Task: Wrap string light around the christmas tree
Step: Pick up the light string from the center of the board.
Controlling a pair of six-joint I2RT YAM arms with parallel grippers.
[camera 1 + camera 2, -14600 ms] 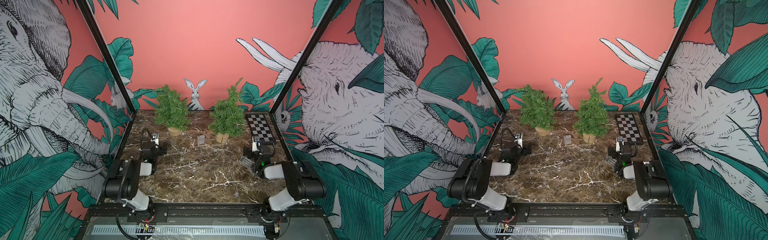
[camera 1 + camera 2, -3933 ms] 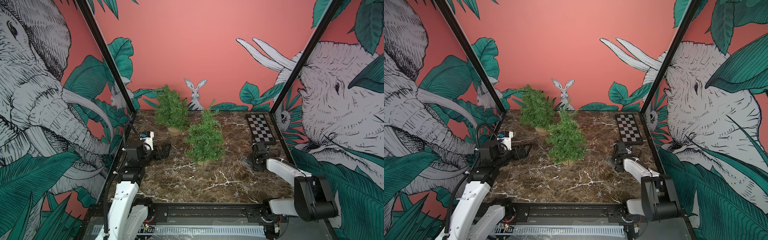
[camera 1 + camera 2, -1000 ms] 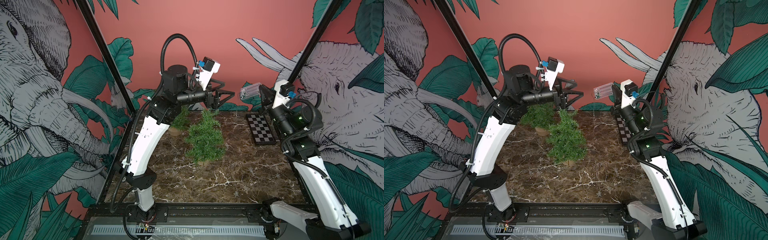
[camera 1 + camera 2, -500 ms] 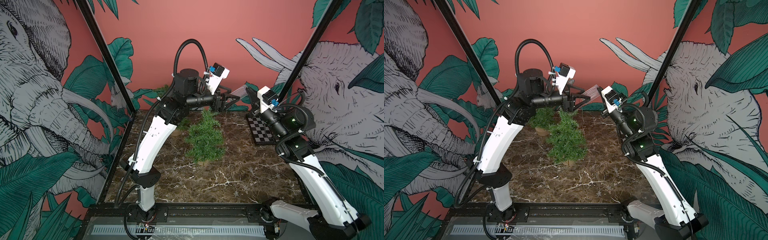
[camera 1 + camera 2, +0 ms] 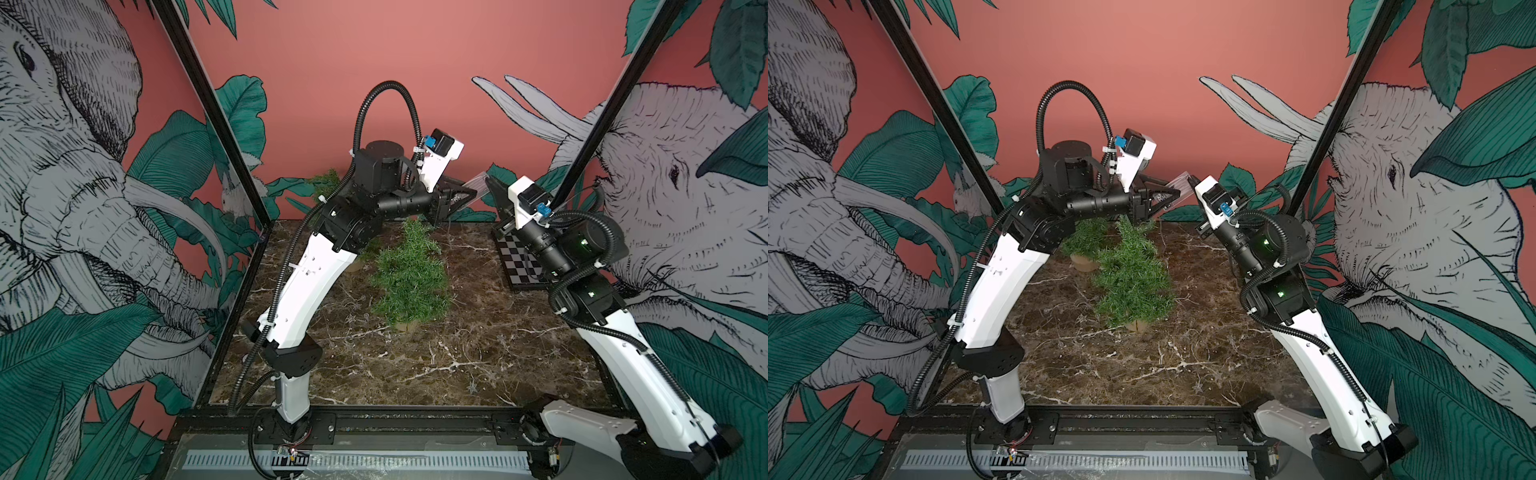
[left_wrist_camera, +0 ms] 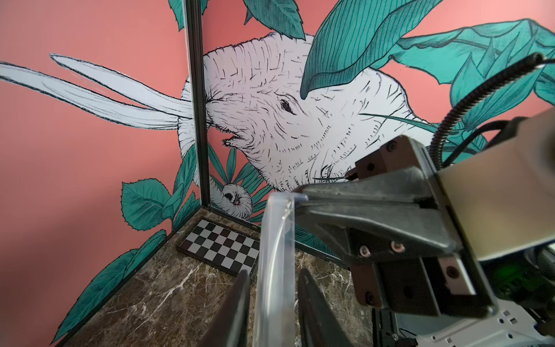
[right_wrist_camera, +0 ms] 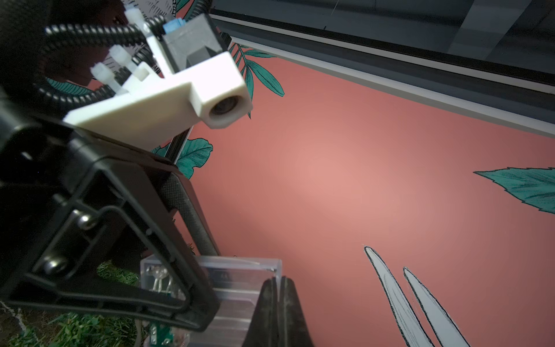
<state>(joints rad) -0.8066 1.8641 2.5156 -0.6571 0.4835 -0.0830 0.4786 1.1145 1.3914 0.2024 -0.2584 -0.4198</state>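
Right gripper (image 6: 300, 199) pinches box (image 6: 274, 240) edge, high over tree (image 5: 409, 282), for handover. Left gripper (image 6: 272, 273) fingers each side of box; squeeze unclear.

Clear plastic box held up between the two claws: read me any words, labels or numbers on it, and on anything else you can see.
No text can be read in any view.
On the clear box: faint moulded marks, too blurred to read.
On the checkerboard: squares only, no writing.
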